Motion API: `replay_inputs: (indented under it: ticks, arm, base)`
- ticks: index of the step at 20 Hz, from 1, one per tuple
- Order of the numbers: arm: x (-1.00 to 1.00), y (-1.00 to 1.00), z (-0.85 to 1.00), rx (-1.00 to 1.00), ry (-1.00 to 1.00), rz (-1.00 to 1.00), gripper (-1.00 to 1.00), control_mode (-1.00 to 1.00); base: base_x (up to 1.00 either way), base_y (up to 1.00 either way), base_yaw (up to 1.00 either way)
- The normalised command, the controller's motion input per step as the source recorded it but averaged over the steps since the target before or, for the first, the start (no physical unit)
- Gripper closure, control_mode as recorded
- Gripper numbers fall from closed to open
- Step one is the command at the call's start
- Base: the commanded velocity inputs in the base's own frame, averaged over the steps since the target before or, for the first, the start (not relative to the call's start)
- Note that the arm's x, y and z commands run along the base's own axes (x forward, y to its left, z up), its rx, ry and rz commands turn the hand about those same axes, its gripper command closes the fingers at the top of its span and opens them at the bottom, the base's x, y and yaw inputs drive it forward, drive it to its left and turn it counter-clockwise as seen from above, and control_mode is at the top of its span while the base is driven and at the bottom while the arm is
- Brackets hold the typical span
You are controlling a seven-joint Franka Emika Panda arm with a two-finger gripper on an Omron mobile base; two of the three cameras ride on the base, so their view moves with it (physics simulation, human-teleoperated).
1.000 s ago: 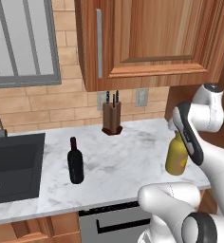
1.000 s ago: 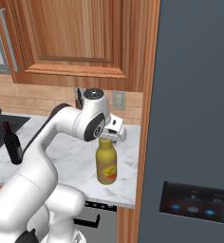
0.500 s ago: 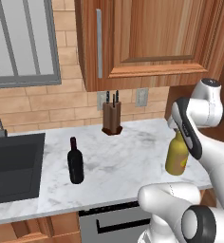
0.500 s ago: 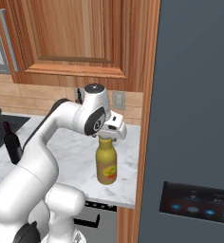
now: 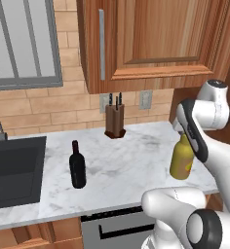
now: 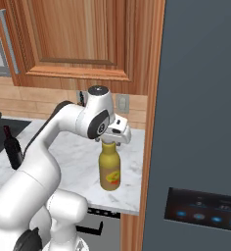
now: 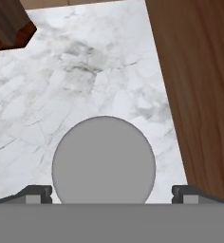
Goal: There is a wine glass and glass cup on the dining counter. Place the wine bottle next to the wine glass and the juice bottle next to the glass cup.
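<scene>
The end effector (image 6: 118,139) hangs directly above the juice bottle (image 6: 109,168), pointing straight down, fingers spread as wide as they go and holding nothing. In the hand view the two dark fingertips (image 7: 38,192) sit far out at either side, and the bottle's round cap (image 7: 104,159) sits a little left of centre between them, seen end on. Both finger pads stand well clear of the cap, one on each side; no contact that I can make out.

The juice bottle (image 5: 182,158) stands upright on the marble worktop (image 5: 126,165), long axis vertical, neck and cap pointing up towards the hand. It is near the worktop's right end, close to the front edge, just beside the tall dark panel (image 6: 200,122) with the lit controls. In the hand view, a brown wooden side (image 7: 199,90) runs along the right of the bottle.

Further out, the wine bottle (image 5: 77,165) also stands upright, neck up, well apart to the left of the juice bottle, near the black sink (image 5: 12,170). From the right base camera it shows at the far left (image 6: 11,147). A wooden knife block (image 5: 115,119) stands at the back by the brick wall, between the two bottles; its corner peeks into the hand view's top left (image 7: 8,23). Wooden wall cabinets (image 5: 151,39) hang above.
</scene>
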Motion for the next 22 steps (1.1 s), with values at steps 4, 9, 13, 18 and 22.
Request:
replay_inputs:
  ticks: [4,9,13,18,22]
  arm:
    - [-0.06,0.01,-0.01,-0.01,-0.03,0.00,-1.00,-1.00]
    - [0.00,0.01,0.00,-0.03,-0.04,0.00,-1.00,-1.00]
    - [0.00,0.00,0.00,-0.02,-0.03,0.00,-1.00,-1.00]
    - [0.00,0.00,0.00,0.00,0.00,0.00,-1.00,-1.00]
    - [0.08,0.00,0.00,0.00,0.00,0.00,-1.00,-1.00]
  base:
    - [0.00,0.00,0.00]
    - [0.00,0.00,0.00]
    - [0.00,0.00,0.00]
    - [0.00,0.00,0.00]
    - [0.00,0.00,0.00]
